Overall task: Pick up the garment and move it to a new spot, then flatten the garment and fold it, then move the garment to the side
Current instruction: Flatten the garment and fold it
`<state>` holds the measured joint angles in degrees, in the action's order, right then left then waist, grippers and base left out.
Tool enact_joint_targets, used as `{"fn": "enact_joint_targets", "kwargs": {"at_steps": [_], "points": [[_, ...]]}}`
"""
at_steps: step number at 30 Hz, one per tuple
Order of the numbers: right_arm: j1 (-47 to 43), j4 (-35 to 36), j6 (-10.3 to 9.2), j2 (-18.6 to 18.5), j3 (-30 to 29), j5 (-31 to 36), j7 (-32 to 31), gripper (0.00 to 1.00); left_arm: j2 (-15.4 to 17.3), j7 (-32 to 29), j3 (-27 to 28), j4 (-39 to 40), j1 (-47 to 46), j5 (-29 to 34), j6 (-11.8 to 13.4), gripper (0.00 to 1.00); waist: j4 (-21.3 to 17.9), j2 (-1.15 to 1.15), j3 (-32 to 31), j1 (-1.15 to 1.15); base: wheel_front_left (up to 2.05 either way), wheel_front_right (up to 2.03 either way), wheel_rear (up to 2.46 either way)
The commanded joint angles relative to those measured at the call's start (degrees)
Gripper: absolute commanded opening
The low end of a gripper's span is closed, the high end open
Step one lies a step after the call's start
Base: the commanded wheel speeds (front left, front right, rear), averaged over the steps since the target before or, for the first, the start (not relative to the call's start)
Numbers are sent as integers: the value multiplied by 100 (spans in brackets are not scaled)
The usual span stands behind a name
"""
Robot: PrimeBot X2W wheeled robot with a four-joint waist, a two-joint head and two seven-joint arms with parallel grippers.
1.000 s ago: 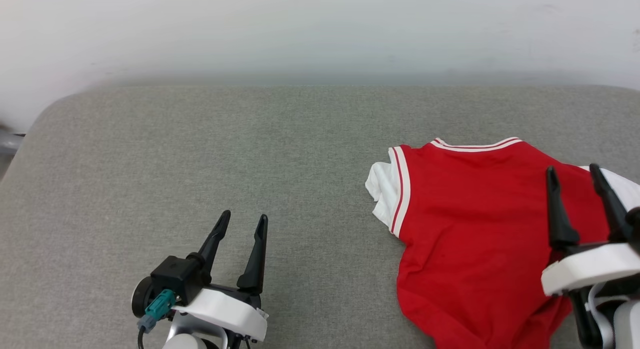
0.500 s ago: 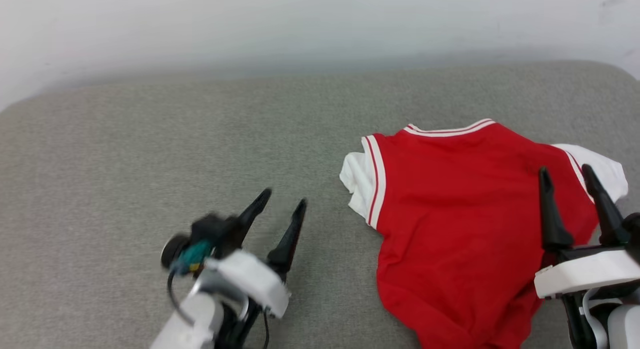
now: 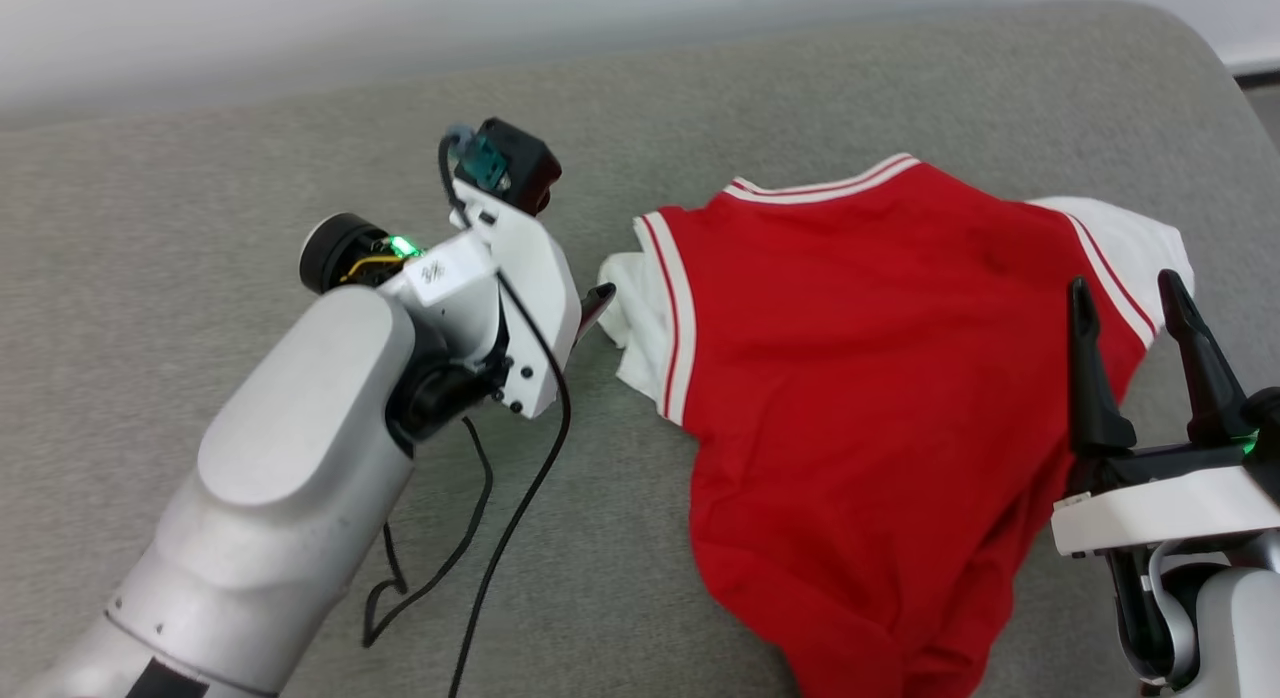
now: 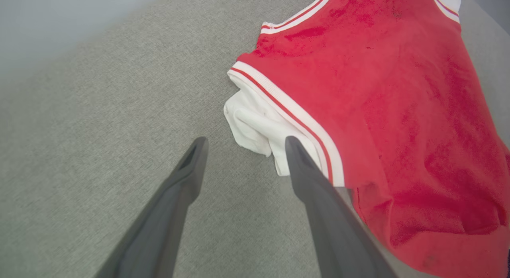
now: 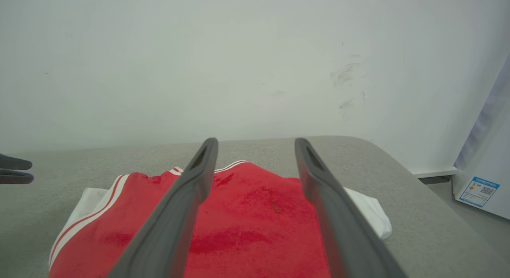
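The garment (image 3: 880, 378), a red T-shirt with white sleeves and red-white striped trim, lies plain red side up on the grey cushion (image 3: 200, 178). My left gripper (image 3: 594, 308) has reached across to the bunched white sleeve (image 3: 628, 323). In the left wrist view it (image 4: 245, 142) stands open, fingertips just short of that sleeve (image 4: 255, 122), nothing between them. My right gripper (image 3: 1122, 290) stands open over the garment's right side, near the other white sleeve (image 3: 1140, 243). The right wrist view looks along its open fingers (image 5: 255, 141) across the red cloth (image 5: 255, 214).
A pale wall (image 5: 239, 63) runs behind the cushion. The cushion's rounded right edge (image 5: 398, 166) drops to the floor, where a white cabinet with a label (image 5: 482, 186) stands. A black cable (image 3: 500, 518) hangs from my left arm. Bare cushion lies to the left.
The head camera has tilted down and turned. My left arm has swung forward and right, from the near-left cushion to the garment's left sleeve. The right gripper keeps its place, still open.
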<state>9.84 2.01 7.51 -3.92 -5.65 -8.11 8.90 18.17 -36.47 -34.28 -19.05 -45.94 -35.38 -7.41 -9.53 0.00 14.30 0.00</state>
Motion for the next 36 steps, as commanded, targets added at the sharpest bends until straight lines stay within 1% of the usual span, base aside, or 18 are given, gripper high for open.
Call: {"fn": "enact_joint_targets", "kwargs": {"at_steps": [1, 3, 5, 9, 13, 18, 25, 26, 27, 28, 31, 34, 36], "points": [[87, -28, -4, 39, 24, -27, 68, 100, -5, -244, -39, -111, -132, -162, -12, 100, -213, 0, 210, 0, 0, 0, 0], [106, -77, -5, 59, 50, -39, 119, 100, 62, -550, -76, -244, -401, -272, -12, 100, -309, 0, 289, 0, 0, 0, 0], [143, -128, -5, 76, 67, -49, 167, 100, 50, -780, -91, -403, -562, -405, -11, 100, -395, 0, 355, 0, 0, 0, 0], [211, -207, -5, 96, 153, -36, 243, 100, 28, -1055, -126, -675, -831, -443, -4, 100, -540, 0, 478, 0, 0, 0, 0], [277, -278, -4, 105, 207, -46, 314, 100, -12, -1107, -136, -974, -963, -425, 50, 100, -657, 0, 600, 0, 0, 0, 0], [344, -343, -5, 110, 282, -120, 382, 100, 55, -1037, -256, -1274, -1033, -306, 48, 100, -799, 0, 755, 0, 0, 0, 0], [302, -441, -5, 110, 285, -183, 455, 100, 124, -912, -490, -1602, -730, -333, 12, 100, -860, 0, 820, 0, 0, 0, 0], [294, -444, -5, 109, 271, -171, 463, 100, 118, -918, -525, -1634, -663, -375, 5, 74, -847, 0, 808, 0, 0, 0, 0], [287, -447, -5, 110, 251, -159, 464, 100, 122, -899, -548, -1655, -601, -415, 0, 23, -829, 0, 793, 0, 0, 0, 0], [278, -445, -5, 110, 228, -137, 458, 100, 132, -855, -552, -1664, -552, -452, 0, 0, -800, 0, 769, 0, 0, 0, 0], [255, -421, -5, 110, 198, -76, 416, 100, 209, -624, -515, -1663, -456, -533, -2, 0, -687, 0, 646, 0, 0, 0, 0], [225, -397, -5, 108, 155, 19, 323, 100, 345, -273, -448, -1579, -385, -560, 0, 0, -529, 0, 465, 0, 0, 0, 0], [201, -374, -4, 109, 126, 78, 259, 100, 377, -23, -354, -1472, -292, -654, -2, 0, -399, 0, 321, 0, 0, 0, 0]]}}
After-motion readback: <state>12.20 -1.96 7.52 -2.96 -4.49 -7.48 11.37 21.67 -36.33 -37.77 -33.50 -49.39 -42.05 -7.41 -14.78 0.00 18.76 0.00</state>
